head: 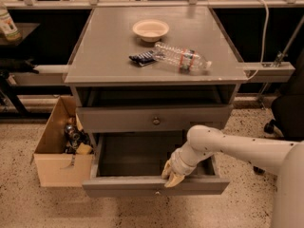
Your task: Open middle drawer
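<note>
The middle drawer is standing pulled well out of the grey cabinet, its front panel hanging forward of the top drawer above it and its dark inside lying open to view. A small round knob is sitting at the centre of its front. The gripper is resting at the upper edge of that front panel, just right of centre and above the knob, touching the panel. How far the jaws are standing apart, and whether they are gripping the panel, cannot be told. The white arm is reaching in from the right, crossing over the drawer's right side.

The top drawer is sitting partly open. On the surface a pale bowl is standing toward the back, a clear bottle is lying on its side nearer the front, and a dark packet is lying just beside the bottle's left end. A box is sitting on the floor, touching the cabinet's left side.
</note>
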`<state>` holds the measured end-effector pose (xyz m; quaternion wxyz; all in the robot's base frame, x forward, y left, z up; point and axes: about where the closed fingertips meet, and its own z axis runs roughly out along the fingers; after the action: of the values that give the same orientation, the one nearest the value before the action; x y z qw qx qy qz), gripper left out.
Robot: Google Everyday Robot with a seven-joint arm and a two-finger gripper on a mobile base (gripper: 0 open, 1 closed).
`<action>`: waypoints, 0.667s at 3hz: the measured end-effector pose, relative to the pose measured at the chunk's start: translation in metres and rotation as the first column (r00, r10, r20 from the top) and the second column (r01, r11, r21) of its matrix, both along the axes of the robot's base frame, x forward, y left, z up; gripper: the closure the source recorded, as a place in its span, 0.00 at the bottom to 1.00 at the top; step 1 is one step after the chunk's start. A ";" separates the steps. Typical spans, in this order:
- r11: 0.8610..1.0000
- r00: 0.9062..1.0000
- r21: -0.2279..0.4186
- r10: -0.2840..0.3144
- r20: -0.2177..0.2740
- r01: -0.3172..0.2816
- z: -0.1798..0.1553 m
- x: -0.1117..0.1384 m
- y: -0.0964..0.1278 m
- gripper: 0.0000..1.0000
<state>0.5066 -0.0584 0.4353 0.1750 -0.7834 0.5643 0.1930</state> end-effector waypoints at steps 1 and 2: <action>1.000 1.000 0.000 0.000 0.000 0.000 0.000 0.000 0.000 0.82; 1.000 1.000 0.000 0.000 0.000 0.000 0.000 0.000 0.000 0.57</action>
<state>0.5065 -0.0584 0.4353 0.1750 -0.7834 0.5642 0.1930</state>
